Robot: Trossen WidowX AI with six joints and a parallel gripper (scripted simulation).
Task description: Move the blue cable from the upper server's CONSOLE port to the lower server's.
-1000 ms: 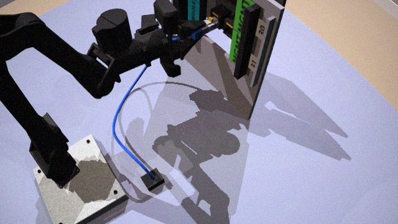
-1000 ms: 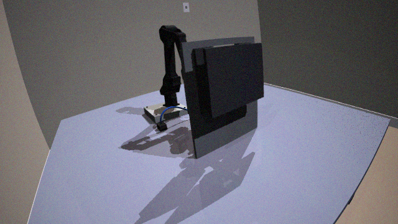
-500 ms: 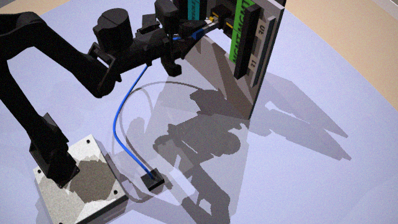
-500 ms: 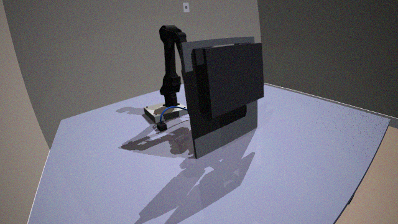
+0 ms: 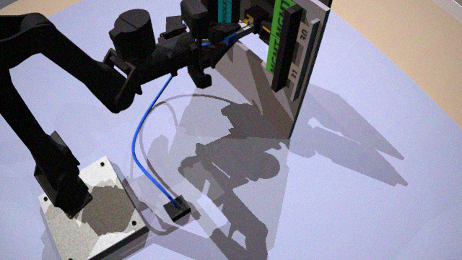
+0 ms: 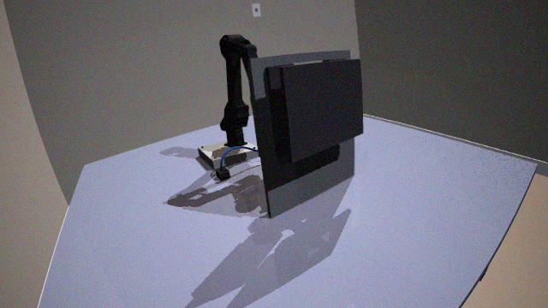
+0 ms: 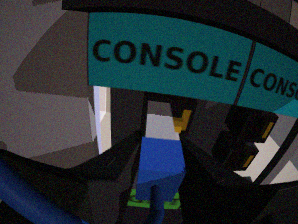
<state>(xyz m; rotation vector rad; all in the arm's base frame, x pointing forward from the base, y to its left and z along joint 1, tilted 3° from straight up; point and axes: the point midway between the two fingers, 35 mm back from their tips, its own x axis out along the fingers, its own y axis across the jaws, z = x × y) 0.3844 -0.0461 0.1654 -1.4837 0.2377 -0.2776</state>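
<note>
Base plate: I see it [image 5: 105, 167] [image 6: 207, 162] low on the counter [image 5: 361, 217] [image 6: 407, 235], behind the hand, carrying the arm.
Cable anchor: a dark block [image 5: 177, 209] [image 6: 223, 173] on the counter, back from the hand; it appears to tether the cable's far end.
Blue cable: it [image 5: 133, 144] [image 6: 233, 148] [image 7: 157, 202] rises from the anchor in a loose bend to the hand, slack that I judge leaves room to travel.
Hand: my hand [image 5: 236, 34] [image 7: 158, 139] has its fingers pinched on the plug, one on each side, presumably to keep it straight for the port.
Plug: blue body with a pale nose [image 5: 231, 38] [image 7: 161, 157], between the fingertips, nose pointing ahead at a dark port; I cannot tell how deep it sits.
CONSOLE label: the teal strip [image 5: 224, 11] [image 7: 165, 55] is just ahead of the hand, naming the port column.
Panel: it [image 5: 294, 124] [image 6: 310, 188] stands upright beyond the hand, holding the ports to face me.
</note>
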